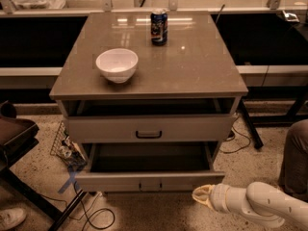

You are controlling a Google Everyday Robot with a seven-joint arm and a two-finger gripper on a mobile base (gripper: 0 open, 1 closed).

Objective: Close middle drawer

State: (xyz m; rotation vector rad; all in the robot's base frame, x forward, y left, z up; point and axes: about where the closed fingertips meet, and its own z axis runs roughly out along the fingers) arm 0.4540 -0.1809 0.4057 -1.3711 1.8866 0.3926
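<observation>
The middle drawer [115, 182] is the lower grey-beige drawer of the cabinet. It is pulled out, its long plain tray [149, 158] shows empty, and its small dark handle [150, 183] is seen edge-on. The drawer above it [192, 128] stands slightly open and has a dark bar handle [148, 134]. My gripper [201, 196] comes in from the lower right on a cream-white arm [260, 206]. Its tip is just below the right end of the middle drawer's front panel, at or very near it. Any drawer below is hidden.
A white bowl [117, 64] and a blue soda can [159, 28] stand on the cabinet top [192, 71]. A person's leg [296, 158] is at the right and a shoe [9, 218] at the lower left. A dark seat [14, 134] and cables [96, 215] lie at the left.
</observation>
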